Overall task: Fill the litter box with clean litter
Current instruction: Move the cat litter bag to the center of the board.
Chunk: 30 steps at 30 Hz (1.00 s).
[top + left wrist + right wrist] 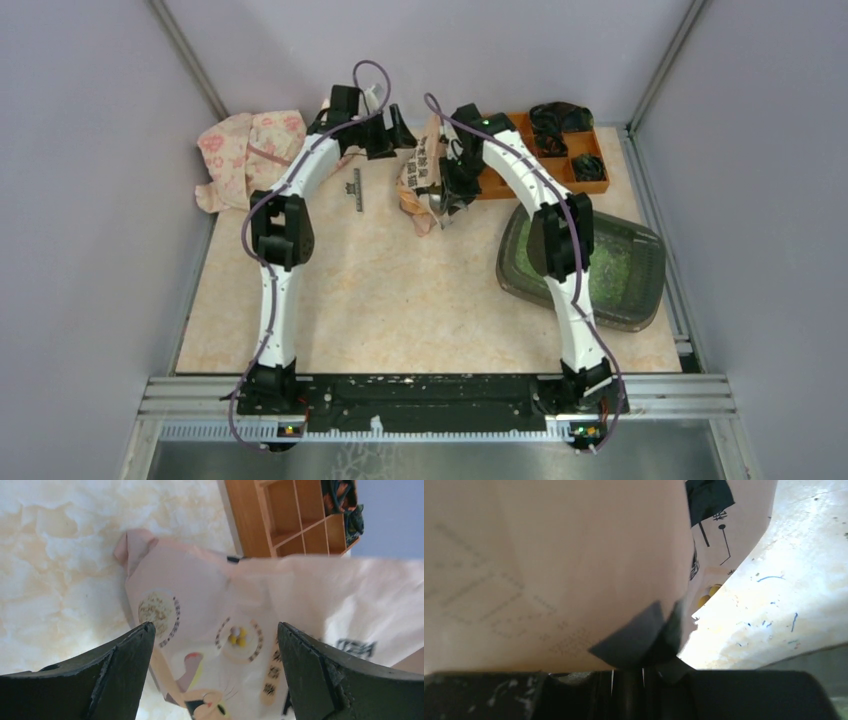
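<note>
Now we pinch the pink bag with the right gripper, jaws clamped on its paper edge, while the left gripper hangs wide apart over the bag's printed face. The litter box lies to the right, some clean litter inside. We should seize the bag's other side, then lift evenly.

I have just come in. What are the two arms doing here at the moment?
Both arms are busy with the pink bag at the far side of the table. The right end effector seems closed on the bag's edge, and the left end effector hangs open just above it. The litter box on the right holds some green litter, but nothing is being poured now.
</note>
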Available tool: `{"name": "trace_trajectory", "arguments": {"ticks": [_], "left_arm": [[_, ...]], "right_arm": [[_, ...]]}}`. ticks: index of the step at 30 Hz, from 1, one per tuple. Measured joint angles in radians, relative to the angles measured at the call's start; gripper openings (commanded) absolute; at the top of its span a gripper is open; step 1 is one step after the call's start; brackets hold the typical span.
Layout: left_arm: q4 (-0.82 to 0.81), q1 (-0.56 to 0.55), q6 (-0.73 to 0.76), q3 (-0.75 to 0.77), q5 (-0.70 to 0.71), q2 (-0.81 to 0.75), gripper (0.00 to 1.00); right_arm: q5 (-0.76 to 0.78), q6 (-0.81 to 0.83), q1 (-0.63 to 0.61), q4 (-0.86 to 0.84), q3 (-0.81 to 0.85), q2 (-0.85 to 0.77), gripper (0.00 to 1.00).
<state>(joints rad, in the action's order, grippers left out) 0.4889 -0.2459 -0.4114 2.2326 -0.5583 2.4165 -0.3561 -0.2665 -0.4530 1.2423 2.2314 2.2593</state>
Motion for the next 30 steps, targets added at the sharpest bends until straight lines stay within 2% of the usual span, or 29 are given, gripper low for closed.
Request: {"name": "trace_trajectory", "arguments": {"ticks": [5, 9, 22, 30], "left_arm": [[-0.086, -0.008, -0.007, 0.037, 0.02, 0.017, 0.98], [-0.135, -0.018, -0.003, 0.051, 0.048, 0.032, 0.98], [-0.159, -0.068, 0.025, 0.063, 0.095, 0.105, 0.98], [-0.169, -0.084, 0.05, 0.05, 0.11, 0.109, 0.98]], "right_arm": [[-0.043, 0.003, 0.001, 0.008, 0.006, 0.047, 0.0], [-0.075, -0.013, 0.007, 0.046, 0.115, 0.134, 0.0], [-0.22, -0.117, 0.072, 0.028, 0.227, 0.26, 0.0], [-0.237, -0.204, 0.082, -0.058, 0.24, 0.298, 0.0]]}}
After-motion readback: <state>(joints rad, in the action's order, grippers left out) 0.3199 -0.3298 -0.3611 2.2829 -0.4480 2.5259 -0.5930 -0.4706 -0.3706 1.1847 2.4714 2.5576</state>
